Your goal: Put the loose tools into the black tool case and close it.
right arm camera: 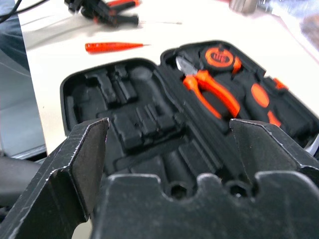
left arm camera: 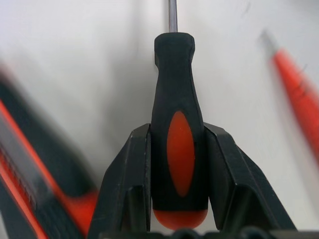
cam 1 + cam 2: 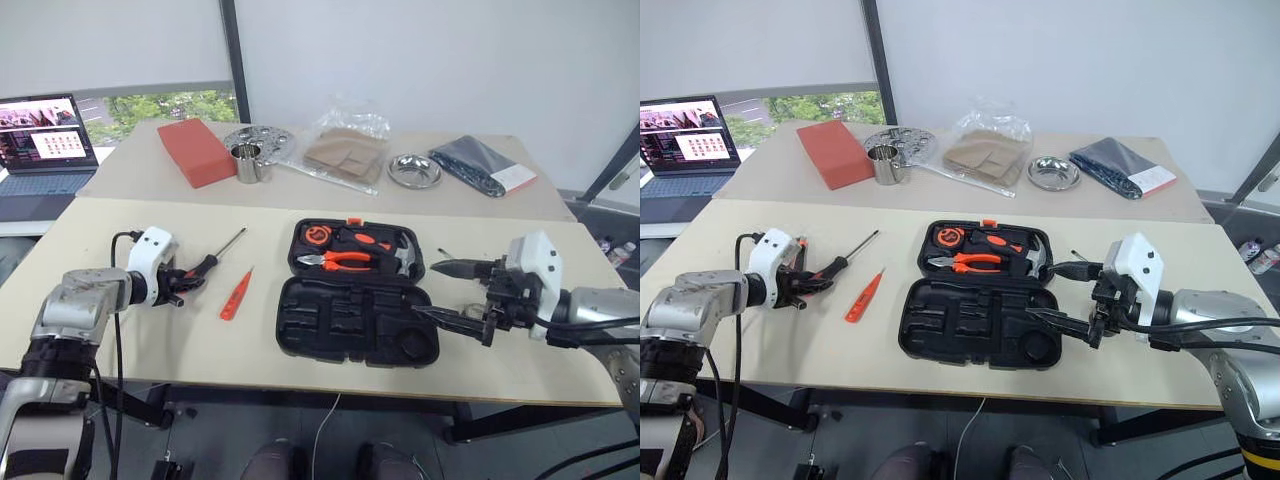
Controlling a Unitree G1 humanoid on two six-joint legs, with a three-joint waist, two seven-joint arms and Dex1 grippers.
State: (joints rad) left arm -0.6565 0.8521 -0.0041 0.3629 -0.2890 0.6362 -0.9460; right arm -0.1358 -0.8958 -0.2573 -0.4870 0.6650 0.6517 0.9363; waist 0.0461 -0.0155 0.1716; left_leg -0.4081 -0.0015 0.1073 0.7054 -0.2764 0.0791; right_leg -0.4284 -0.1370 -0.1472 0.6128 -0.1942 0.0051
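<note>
The left tool has its two black fingers pressed against either side of the orange-black handle of a screwdriver, whose steel shaft runs away over the pale worktop; in the head view this sits at the left of the frame. Just right of it lies the slim orange tester screwdriver, apart from the tool. The right tool, at the right of the frame, stands with its fingers spread wide and nothing between them, beside the right edge of the black tool case. The case lies open at the centre, its near half showing bare recesses, its far half holding orange-handled pliers, a hammer and a tape measure
</note>
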